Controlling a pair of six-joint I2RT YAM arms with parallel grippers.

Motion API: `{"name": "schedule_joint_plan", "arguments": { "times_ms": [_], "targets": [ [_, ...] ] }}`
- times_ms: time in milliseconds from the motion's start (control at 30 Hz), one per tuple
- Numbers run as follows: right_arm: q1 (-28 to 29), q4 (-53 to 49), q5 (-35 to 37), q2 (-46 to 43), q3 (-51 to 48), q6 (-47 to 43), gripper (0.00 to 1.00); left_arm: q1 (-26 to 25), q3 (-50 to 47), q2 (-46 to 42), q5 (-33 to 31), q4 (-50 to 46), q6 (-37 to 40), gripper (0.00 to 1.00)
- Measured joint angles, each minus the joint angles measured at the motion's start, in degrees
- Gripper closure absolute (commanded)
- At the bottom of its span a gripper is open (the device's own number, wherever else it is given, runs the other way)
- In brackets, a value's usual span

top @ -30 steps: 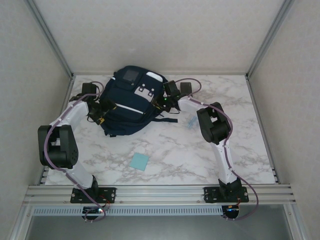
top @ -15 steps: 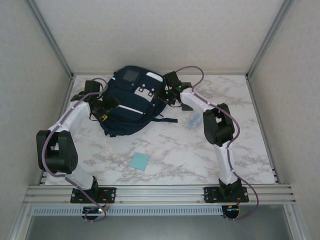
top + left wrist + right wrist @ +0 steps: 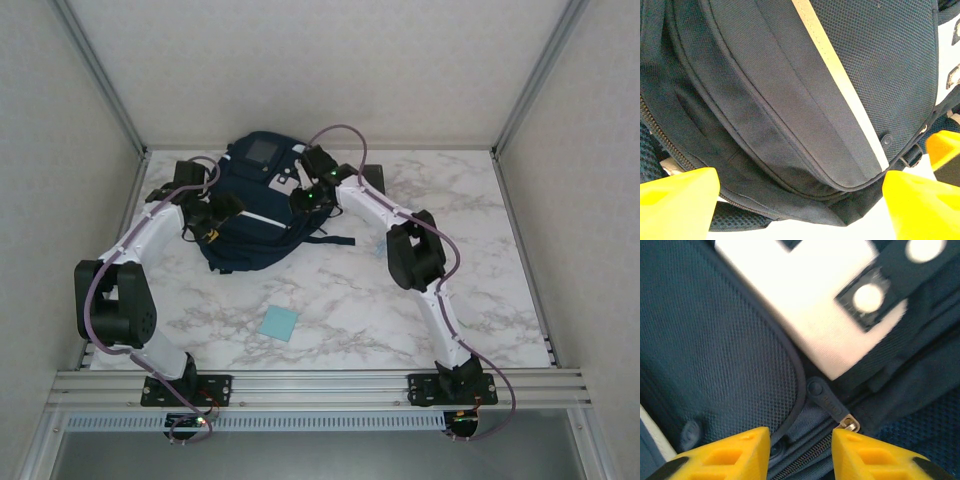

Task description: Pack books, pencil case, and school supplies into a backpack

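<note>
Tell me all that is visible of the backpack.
The backpack is navy mesh fabric, with white reflective stripes, a grey patch, white snap tabs and dark straps. It lies front up on the marble table, far left. The left gripper and right gripper hover open close to it; contact is unclear.

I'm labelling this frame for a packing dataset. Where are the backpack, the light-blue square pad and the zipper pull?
backpack (image 3: pixel 250 245): top view, navy fabric of its near end.
light-blue square pad (image 3: pixel 278 323): top view, its middle.
zipper pull (image 3: pixel 826 400): right wrist view, the dark tab.
</note>
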Motion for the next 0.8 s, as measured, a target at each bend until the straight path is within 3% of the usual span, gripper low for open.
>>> {"name": "schedule_joint_plan", "arguments": {
  "times_ms": [300,800],
  "targets": [
    [-0.28,0.37,1.31,3.19,0.74,-11.72,0.52,-0.04,-1.36,0.0,0.87,0.17,-0.76,0.15],
    [-1.57,0.9,4.42,3.67,1.64,-19.69,0.54,0.83,-1.99,0.48,1.07,0.04,-0.83,0.15]
  ]
}}
